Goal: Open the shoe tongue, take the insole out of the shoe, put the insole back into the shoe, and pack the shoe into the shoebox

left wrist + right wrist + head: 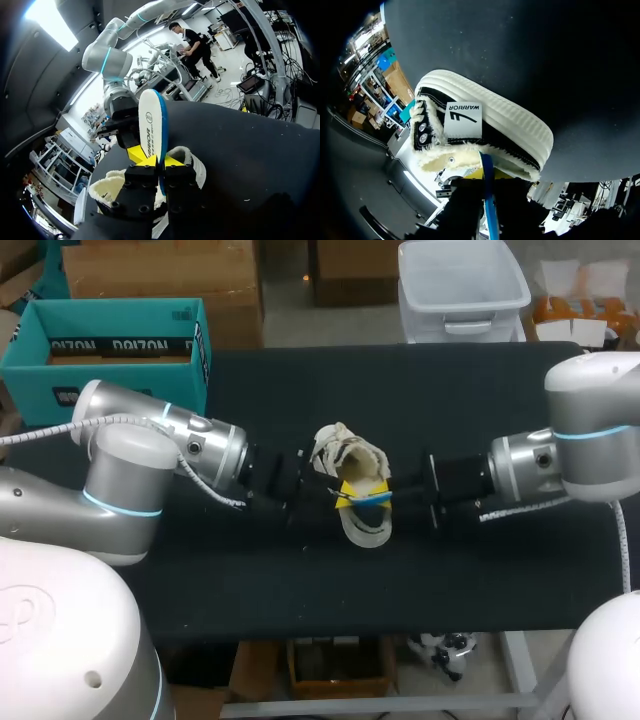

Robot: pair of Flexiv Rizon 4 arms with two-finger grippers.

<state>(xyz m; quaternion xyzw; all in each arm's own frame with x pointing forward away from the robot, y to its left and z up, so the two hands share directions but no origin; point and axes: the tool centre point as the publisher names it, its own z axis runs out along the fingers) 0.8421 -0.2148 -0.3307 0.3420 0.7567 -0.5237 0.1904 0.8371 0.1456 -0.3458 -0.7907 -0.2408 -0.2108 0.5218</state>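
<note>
A low shoe with a black upper, shaggy cream fleece lining and a ribbed white rubber sole (345, 452) lies at the middle of the matte black desk (480, 390). Its fleecy opening points up and its sole down. A thin, flat white insole with a bright blue foam edge (151, 122) stands on edge just above the shoe. The left end effector (160, 161) comes in from nine o'clock and is clamped narrowly on one end of the insole. The right end effector (485, 176) comes in from three o'clock. The insole's blue edge runs straight through it, and it grips. An open teal cardboard shoebox (110, 350) sits at ten o'clock from the shoe, well apart.
</note>
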